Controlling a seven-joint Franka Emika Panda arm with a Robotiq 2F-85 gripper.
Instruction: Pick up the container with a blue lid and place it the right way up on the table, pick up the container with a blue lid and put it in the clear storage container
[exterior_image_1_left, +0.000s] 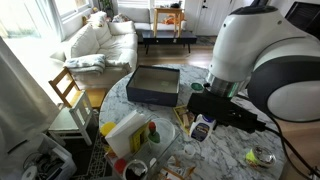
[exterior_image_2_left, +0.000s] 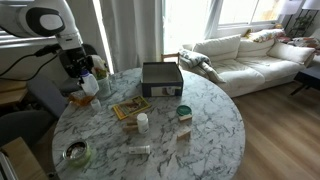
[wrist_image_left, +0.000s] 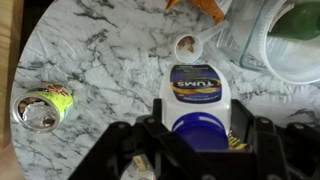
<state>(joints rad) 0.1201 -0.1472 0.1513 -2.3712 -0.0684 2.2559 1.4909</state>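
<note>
The container with a blue lid (wrist_image_left: 199, 92) is a white tub with a blue label. In the wrist view it sits between my gripper's (wrist_image_left: 202, 128) two fingers, lid towards the camera. The fingers press on both of its sides. In both exterior views it hangs under the gripper (exterior_image_1_left: 204, 108) (exterior_image_2_left: 84, 76) near the table's edge, as the white and blue tub (exterior_image_1_left: 202, 128) (exterior_image_2_left: 91, 86). Its base hangs clear of the marble. The clear storage container (wrist_image_left: 283, 42) (exterior_image_1_left: 126, 134) (exterior_image_2_left: 99, 66) stands close beside it and holds light-coloured things.
A dark box (exterior_image_1_left: 154, 84) (exterior_image_2_left: 161, 77) stands on the round marble table (exterior_image_2_left: 200, 130). A small open can with a yellow-green label sits near the edge. A small white bottle (exterior_image_2_left: 142, 122), a flat card (exterior_image_2_left: 130, 107) and a small jar (exterior_image_2_left: 184, 113) lie mid-table. A wooden chair (exterior_image_1_left: 67, 90) stands beside it.
</note>
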